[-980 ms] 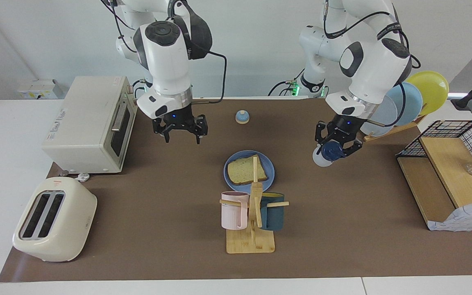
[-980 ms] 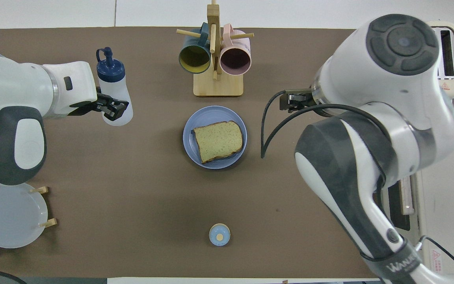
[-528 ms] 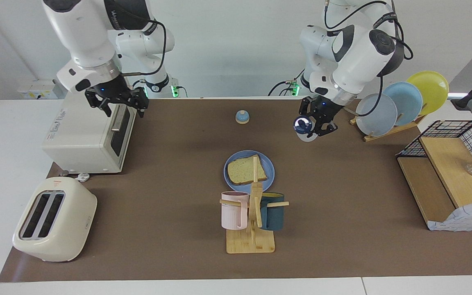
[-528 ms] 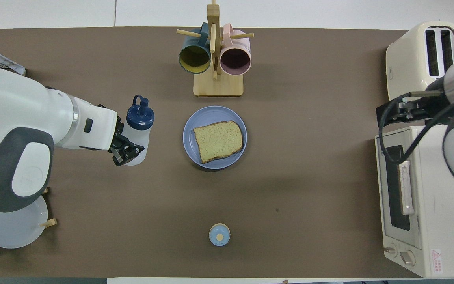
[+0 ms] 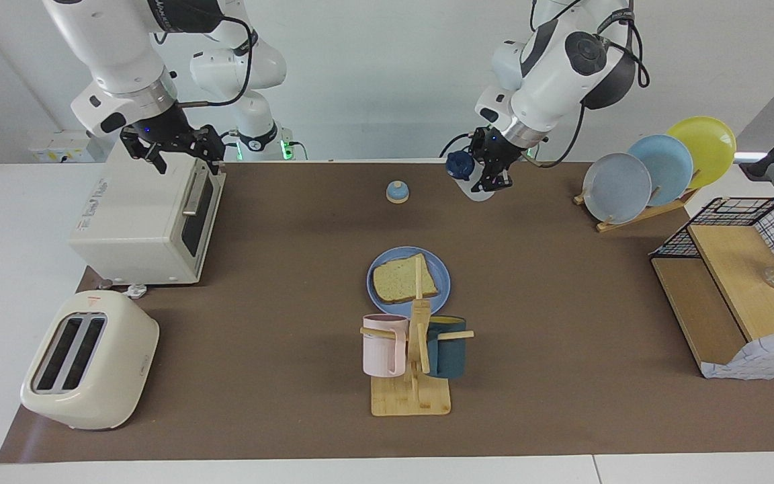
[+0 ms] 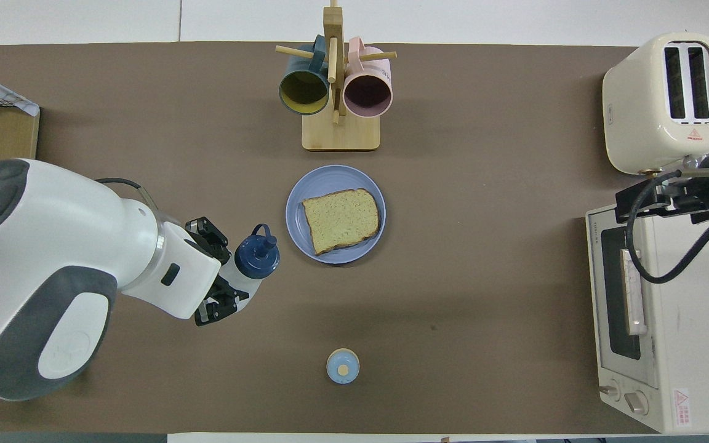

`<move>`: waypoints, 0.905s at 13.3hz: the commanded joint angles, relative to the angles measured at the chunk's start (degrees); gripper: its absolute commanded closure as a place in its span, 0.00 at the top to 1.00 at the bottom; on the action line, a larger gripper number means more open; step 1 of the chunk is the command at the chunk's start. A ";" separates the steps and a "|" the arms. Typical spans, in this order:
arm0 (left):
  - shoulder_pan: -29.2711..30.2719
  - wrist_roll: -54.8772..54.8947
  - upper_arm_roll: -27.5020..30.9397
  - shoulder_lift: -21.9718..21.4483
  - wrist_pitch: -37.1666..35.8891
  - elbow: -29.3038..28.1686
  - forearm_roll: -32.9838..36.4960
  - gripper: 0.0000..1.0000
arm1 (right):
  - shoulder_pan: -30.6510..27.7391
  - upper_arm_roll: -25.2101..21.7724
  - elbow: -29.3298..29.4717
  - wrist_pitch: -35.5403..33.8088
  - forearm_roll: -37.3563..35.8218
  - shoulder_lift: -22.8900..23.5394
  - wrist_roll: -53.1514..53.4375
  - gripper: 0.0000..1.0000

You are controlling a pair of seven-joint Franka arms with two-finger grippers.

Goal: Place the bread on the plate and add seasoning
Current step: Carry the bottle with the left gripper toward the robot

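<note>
The bread (image 5: pixel 404 277) lies flat on the blue plate (image 5: pixel 442 272) in the middle of the mat; both also show in the overhead view, bread (image 6: pixel 341 219) on plate (image 6: pixel 305 191). My left gripper (image 5: pixel 488 176) is shut on the seasoning bottle (image 5: pixel 471 181) and holds it raised and tilted, its navy cap pointing toward the plate. In the overhead view the bottle (image 6: pixel 253 264) in my left gripper (image 6: pixel 222 292) hangs over the mat just beside the plate, toward the left arm's end. My right gripper (image 5: pixel 185 160) is open and empty above the toaster oven (image 5: pixel 145 208).
A mug rack (image 5: pixel 414 356) with a pink and a dark mug stands just farther from the robots than the plate. A small bell (image 5: pixel 397 192) sits nearer the robots. A toaster (image 5: pixel 88 359), a plate rack (image 5: pixel 649 175) and a wire basket shelf (image 5: pixel 736 275) stand at the ends.
My left gripper has carried the bottle in toward the plate, tilting it. My right gripper has drawn away from the plate to above the toaster oven.
</note>
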 commanded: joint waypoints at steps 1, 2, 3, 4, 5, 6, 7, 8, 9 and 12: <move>-0.44 0.97 -0.55 -4.17 1.19 -3.51 2.68 0.00 | -1.73 0.25 -1.08 1.97 -0.10 -0.95 -1.27 1.00; -0.35 0.62 -1.95 -4.17 0.93 -3.60 2.78 0.00 | -1.82 0.25 -0.73 1.98 -0.27 -0.60 -1.36 1.00; -0.35 -0.08 -3.18 -4.43 1.28 -4.21 2.78 0.00 | -2.17 0.25 -0.72 1.98 -0.27 -0.51 -1.53 1.00; -0.35 -1.13 -4.06 -4.60 1.54 -4.82 2.78 0.00 | -2.61 0.51 -0.55 2.24 -0.71 -0.25 -3.19 1.00; -0.35 -1.40 -4.16 -4.69 1.54 -4.83 2.78 0.00 | -2.53 0.51 1.02 2.41 -1.84 0.89 -4.25 1.00; -0.35 -1.40 -4.16 -4.78 1.54 -4.83 2.78 0.00 | -2.61 0.42 0.95 1.98 -1.59 0.99 -4.61 1.00; -0.35 -1.57 -4.16 -4.78 1.63 -4.83 2.78 0.00 | -2.61 0.42 0.86 1.19 -1.94 0.81 -5.74 1.00; -0.35 -1.58 -4.16 -4.87 1.63 -4.83 2.78 0.00 | -2.61 0.68 0.77 0.31 -2.20 0.72 -7.58 1.00; -0.35 -1.58 -4.16 -4.87 1.63 -4.83 2.78 0.00 | -2.61 0.69 0.94 0.57 -2.20 0.81 -7.95 1.00; -0.35 -1.58 -4.16 -4.87 1.63 -4.83 2.78 0.00 | -2.96 0.51 0.95 0.57 -1.94 0.90 -8.22 1.00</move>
